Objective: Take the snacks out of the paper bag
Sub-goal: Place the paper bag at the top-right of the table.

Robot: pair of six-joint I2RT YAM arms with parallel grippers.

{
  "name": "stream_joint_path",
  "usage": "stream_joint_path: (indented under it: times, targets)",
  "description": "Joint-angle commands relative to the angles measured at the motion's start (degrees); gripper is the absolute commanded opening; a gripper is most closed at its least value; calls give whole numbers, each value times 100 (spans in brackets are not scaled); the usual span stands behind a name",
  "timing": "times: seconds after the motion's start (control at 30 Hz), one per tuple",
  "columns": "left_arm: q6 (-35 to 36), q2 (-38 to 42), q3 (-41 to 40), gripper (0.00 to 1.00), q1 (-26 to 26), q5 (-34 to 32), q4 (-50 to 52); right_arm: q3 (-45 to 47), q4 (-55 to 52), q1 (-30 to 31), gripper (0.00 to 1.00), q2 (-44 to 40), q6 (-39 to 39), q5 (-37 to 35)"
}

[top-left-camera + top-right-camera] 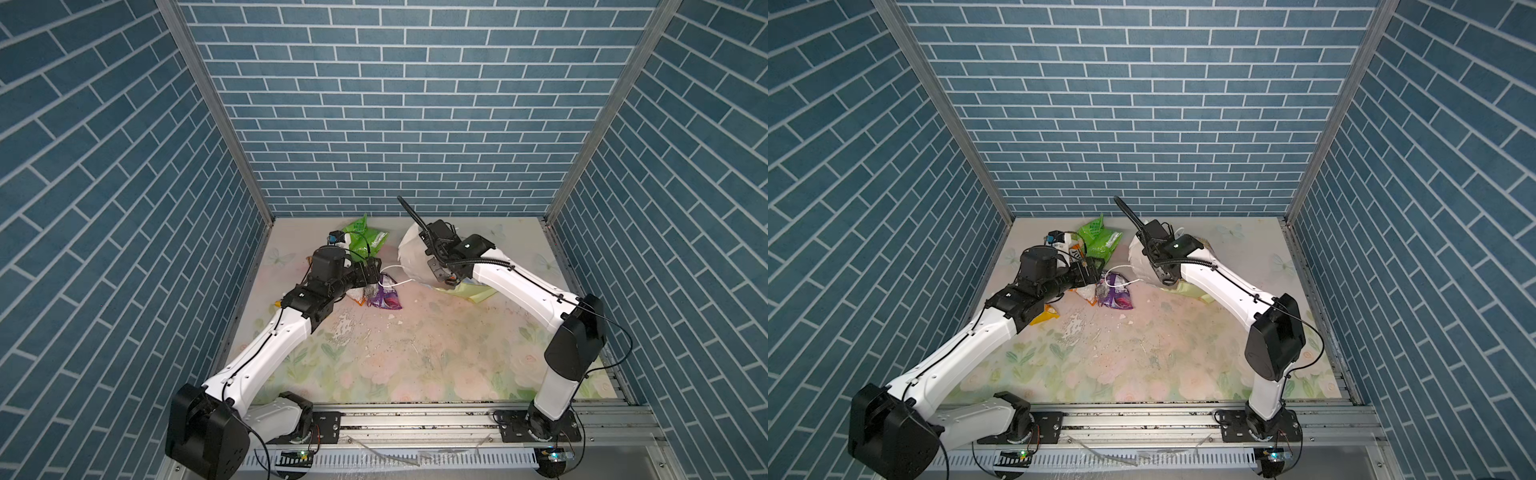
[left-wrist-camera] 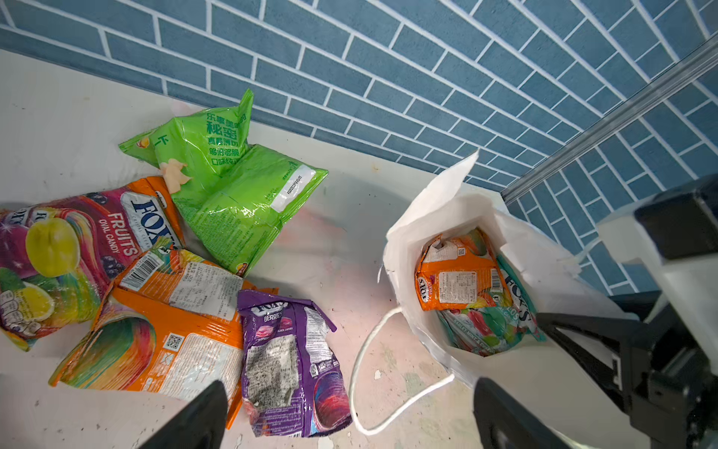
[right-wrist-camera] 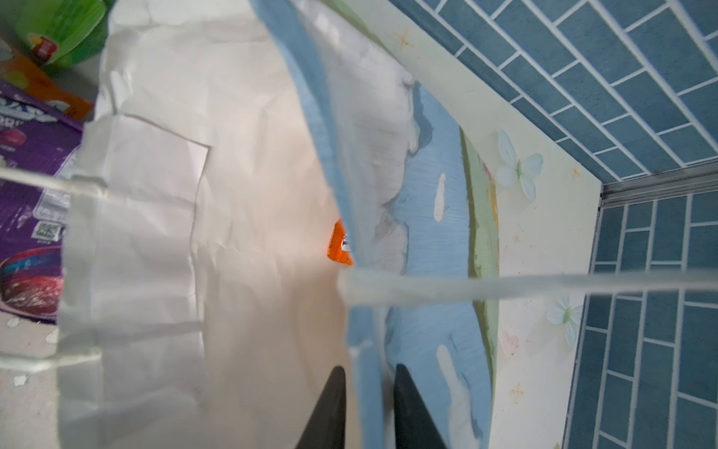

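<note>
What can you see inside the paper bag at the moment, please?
Inside the paper bag, an orange packet lies on top of a teal mint packet. Whatever may sit beneath those two, deeper in the bag, is covered and cannot be seen.

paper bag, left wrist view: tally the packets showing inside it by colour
orange packet: 1
teal-and-white packet: 1
total: 2 showing inside the paper bag; anything beneath them is hidden
</note>
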State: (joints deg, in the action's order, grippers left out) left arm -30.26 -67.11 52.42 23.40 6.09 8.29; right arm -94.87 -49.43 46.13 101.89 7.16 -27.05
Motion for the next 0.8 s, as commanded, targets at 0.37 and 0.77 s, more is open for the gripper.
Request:
stream_joint_path:
  times: [0.37,0.77]
  targets:
    - [-99,331,-214,100,57,199,-58,1156,156,764,17,-723,299,-333]
    - [-24,868,-504,100,318,279,260,1679,441,980,48,-1503,764,33]
